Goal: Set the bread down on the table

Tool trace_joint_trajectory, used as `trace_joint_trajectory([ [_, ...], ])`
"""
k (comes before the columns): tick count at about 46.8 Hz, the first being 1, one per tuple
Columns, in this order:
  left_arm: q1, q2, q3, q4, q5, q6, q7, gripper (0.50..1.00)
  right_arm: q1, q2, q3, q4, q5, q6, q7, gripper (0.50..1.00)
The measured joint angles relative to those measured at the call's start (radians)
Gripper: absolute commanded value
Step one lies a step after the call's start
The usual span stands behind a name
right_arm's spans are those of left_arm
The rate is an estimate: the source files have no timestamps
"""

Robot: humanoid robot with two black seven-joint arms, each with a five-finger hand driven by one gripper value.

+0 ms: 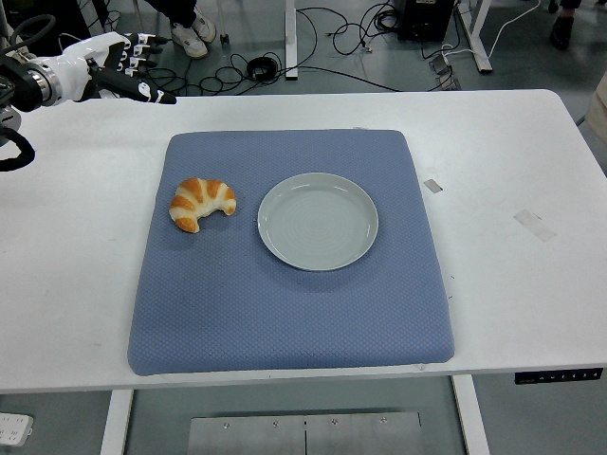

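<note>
A golden croissant [202,203] lies on the blue mat [289,303], just left of the empty grey plate [318,221]. My left hand [133,68] hovers at the far left corner of the table, well above and away from the croissant. Its fingers are spread and hold nothing. The right arm does not show.
The white table [512,171] has bare surface to the right and left of the mat, with two small tape marks [534,224] on the right side. Cables, desk legs and a person's shoes show on the floor beyond the far edge.
</note>
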Motion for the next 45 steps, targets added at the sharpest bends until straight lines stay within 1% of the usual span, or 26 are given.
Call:
trace_joint_trajectory([
  [8,0.0,-0.001,0.0,0.049,-0.087,0.0,0.0,0.969,0.0,0.0,0.0,0.0,0.0,0.0,0.0,1.0],
  [13,0.007,-0.002,0.0,0.067,-0.113,0.0,-0.001,0.969,0.002,0.0,0.0,0.0,0.0,0.0,0.0,1.0],
  [18,0.011,-0.003,-0.005,0.07,-0.118,0.0,-0.001,0.969,0.008,0.0,0.001,0.003,0.0,0.0,0.0,1.0],
  [28,0.02,-0.003,-0.081,0.072,-0.124,0.0,-0.001,0.969,0.008,0.0,-0.001,0.003,0.0,0.0,0.0,1.0],
  [45,0.034,-0.007,-0.161,0.072,-0.124,0.001,0.0,0.969,-0.003,0.0,0.001,0.003,0.0,0.0,0.0,1.0],
])
